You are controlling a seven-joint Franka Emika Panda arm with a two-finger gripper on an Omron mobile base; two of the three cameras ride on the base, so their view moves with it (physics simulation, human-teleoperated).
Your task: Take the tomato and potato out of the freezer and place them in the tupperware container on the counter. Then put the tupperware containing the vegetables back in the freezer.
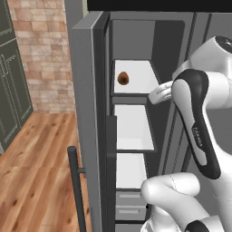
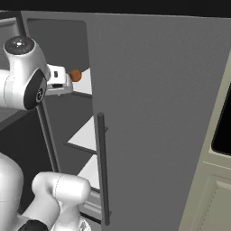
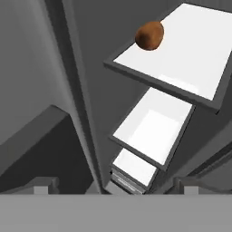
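So the freezer (image 1: 90, 113) door is swung wide open, and on the left side of the top white shelf (image 1: 138, 74) sits the potato (image 1: 123, 78), all by itself, nothing touching it. No tomato on any of the shelves, so my guess is that one's already dealt with, but I can't confirm it from here. What's left as far as I can tell: grab the potato, drop it in the tupperware, then haul the box back into the freezer.

The potato lies flat on its side, and in the hand view its long axis slants a bit across the shelf, no real "front" to it.

The tool (image 2: 67, 82) is just right of the shelf edge, near the potato, jaws spread all the way with nothing in them.
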